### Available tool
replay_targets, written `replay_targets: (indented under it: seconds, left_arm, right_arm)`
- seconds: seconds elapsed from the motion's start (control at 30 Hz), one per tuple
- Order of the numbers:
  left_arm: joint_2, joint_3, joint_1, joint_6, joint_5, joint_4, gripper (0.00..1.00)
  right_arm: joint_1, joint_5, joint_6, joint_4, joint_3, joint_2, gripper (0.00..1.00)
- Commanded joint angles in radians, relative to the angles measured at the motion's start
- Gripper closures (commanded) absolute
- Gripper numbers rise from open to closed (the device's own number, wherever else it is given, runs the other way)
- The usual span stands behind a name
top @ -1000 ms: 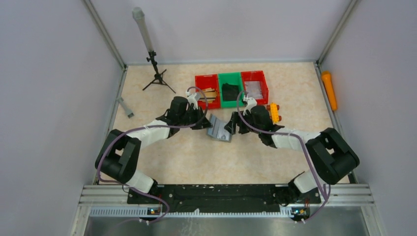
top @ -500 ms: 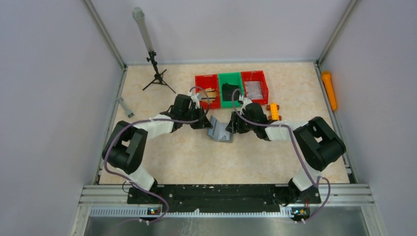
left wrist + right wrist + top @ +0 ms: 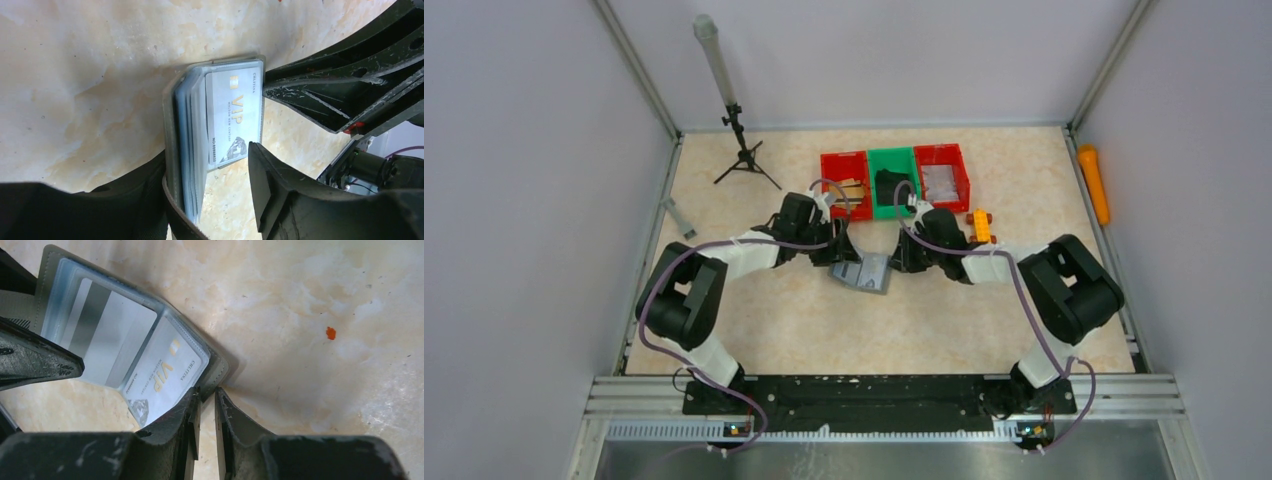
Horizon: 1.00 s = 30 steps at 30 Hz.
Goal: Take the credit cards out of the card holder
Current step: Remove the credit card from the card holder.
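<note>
1. the card holder (image 3: 864,272) lies opened on the table (image 3: 764,320), between the two claws. the credit cards (image 3: 232,120) sit in its clear sleeves, none out yet.
2. we judge the step to be opening and steadying the holder, with extraction not begun.
3. the left claw (image 3: 840,254) straddles one end with jaws apart. whether it squeezes, we cannot tell.
4. the right claw (image 3: 205,395) is nearly clenched at the holder's corner, seemingly nipping the grey cover edge.
5. next, we think, one claw must pin the holder while the other catches a card's free edge and slides it out.
6. the table is beige and marbled, with an orange speck (image 3: 330,332). grey walls (image 3: 524,200) enclose it. bins (image 3: 891,152), a tripod (image 3: 744,150) and an orange cylinder (image 3: 1092,185) stand well apart.
</note>
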Motion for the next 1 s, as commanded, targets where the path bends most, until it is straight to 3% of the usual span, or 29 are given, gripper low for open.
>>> replay_targets:
  seconds: [0.0,0.13,0.27,0.4,0.53,0.7,0.83,0.97]
  left_arm:
    - [0.01,-0.001,-0.001,-0.001,0.014,0.02,0.4]
    - [0.038,0.01,0.0,0.0,0.026,0.018,0.39]
    - [0.113,0.065,0.0,0.006,0.019,-0.06,0.48]
    - [0.16,0.107,0.002,0.008,-0.003,-0.122,0.74]
    - [0.141,0.08,0.014,-0.013,0.064,-0.056,0.97]
    - [0.086,-0.006,0.061,-0.082,0.188,0.127,1.0]
    - [0.028,-0.056,0.075,-0.098,0.19,0.193,1.0]
    - [-0.037,-0.093,0.076,-0.1,0.193,0.243,1.0]
  right_arm:
    - [0.01,-0.047,-0.003,0.041,0.023,0.002,0.82]
    - [0.01,-0.056,-0.003,0.045,0.023,0.002,0.82]
    - [0.01,-0.05,-0.005,0.043,0.022,-0.002,0.8]
    - [0.01,-0.019,-0.006,0.027,0.021,-0.013,0.71]
    - [0.01,0.026,-0.002,0.032,0.0,-0.051,0.48]
    - [0.01,0.086,0.002,0.034,-0.022,-0.095,0.29]
    - [0.01,0.138,0.012,0.07,-0.065,-0.156,0.07]
    - [0.01,0.111,0.02,0.212,-0.155,-0.26,0.03]
